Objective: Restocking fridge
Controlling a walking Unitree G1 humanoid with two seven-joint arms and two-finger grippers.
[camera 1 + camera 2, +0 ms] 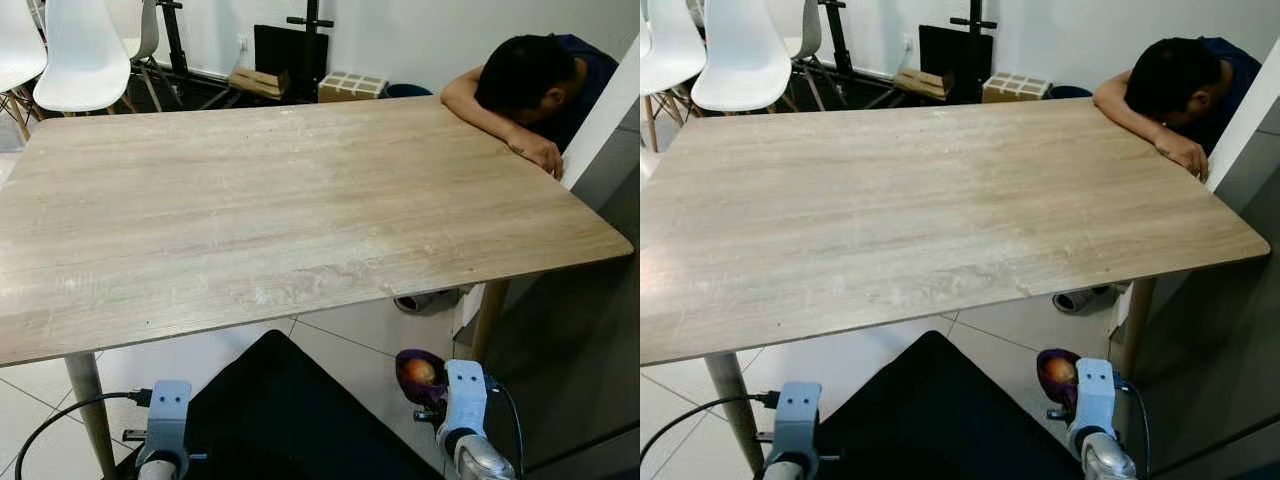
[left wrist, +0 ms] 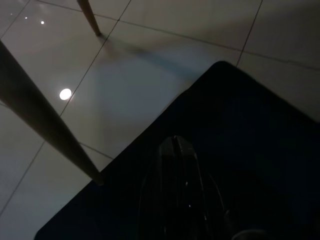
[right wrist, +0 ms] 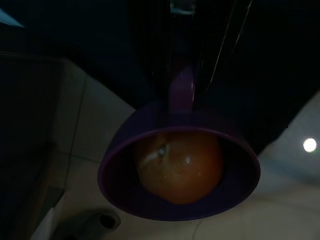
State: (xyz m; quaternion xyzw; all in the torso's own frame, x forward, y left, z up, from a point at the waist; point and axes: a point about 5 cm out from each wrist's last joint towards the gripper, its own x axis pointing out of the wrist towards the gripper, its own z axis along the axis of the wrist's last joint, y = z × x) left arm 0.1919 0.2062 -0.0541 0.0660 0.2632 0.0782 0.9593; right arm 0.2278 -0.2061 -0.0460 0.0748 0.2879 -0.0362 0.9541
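Right pincer (image 3: 182,75) is gripping the handle of a purple cup (image 3: 180,172), its fingers closed on that handle, and is holding the cup low, below the desk's near edge and toward its right corner. An orange-red fruit (image 3: 180,167) is sitting inside the cup, touching its inner wall; whether it is an apple or a tomato is hard to tell. In the head views the cup (image 1: 420,372) is hanging just beside the right wrist, over the tiled floor (image 1: 340,335).

Left pincer (image 2: 175,200) is hanging idle on the other side, pointing down at a black surface (image 2: 240,150) and the floor; its dark fingers are blending together in the wrist view, so I cannot tell whether they are parted or closed. A cable (image 1: 60,415) is looping out from the left wrist.

A wide pale wood desk (image 1: 290,210) is spreading across the scene ahead, with one of its legs (image 1: 88,400) standing at the near left. A person (image 1: 530,85) is leaning over the far right corner, head down and one forearm lying on the top. A shoe (image 1: 425,300) is resting on the floor under the right end of the desk.

White chairs (image 1: 85,55) are standing beyond the far left corner. A cardboard box (image 1: 352,86) is sitting on the floor behind the desk by the wall.
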